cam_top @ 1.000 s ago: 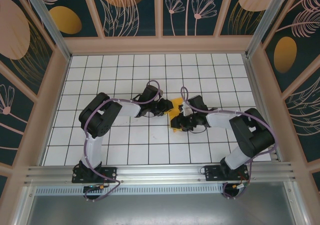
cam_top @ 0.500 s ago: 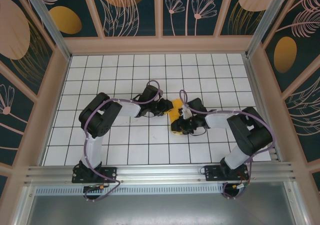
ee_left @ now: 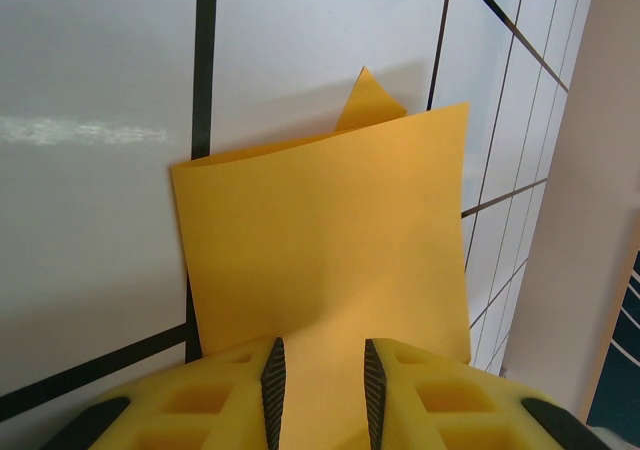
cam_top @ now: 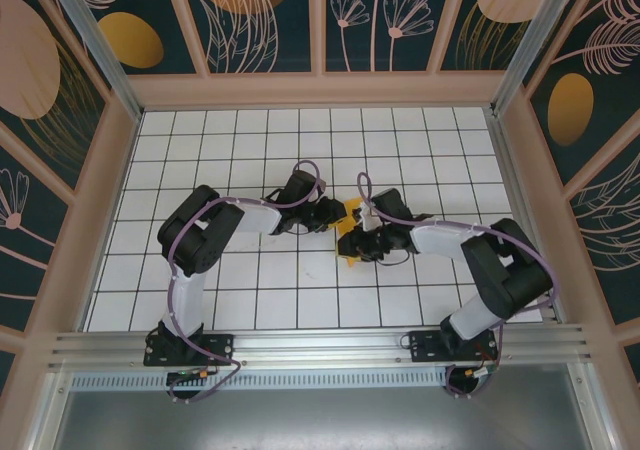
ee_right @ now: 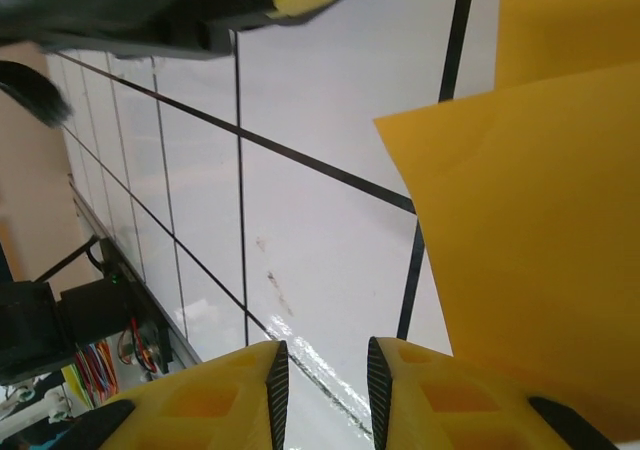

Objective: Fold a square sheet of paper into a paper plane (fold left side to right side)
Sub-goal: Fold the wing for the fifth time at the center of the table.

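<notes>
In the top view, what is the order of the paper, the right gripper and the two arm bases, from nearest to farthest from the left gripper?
1. The paper, at the fingertips of the left gripper.
2. The right gripper, just across the paper, to the right.
3. The left base and the right base, both at the near edge: too close to call.
</notes>
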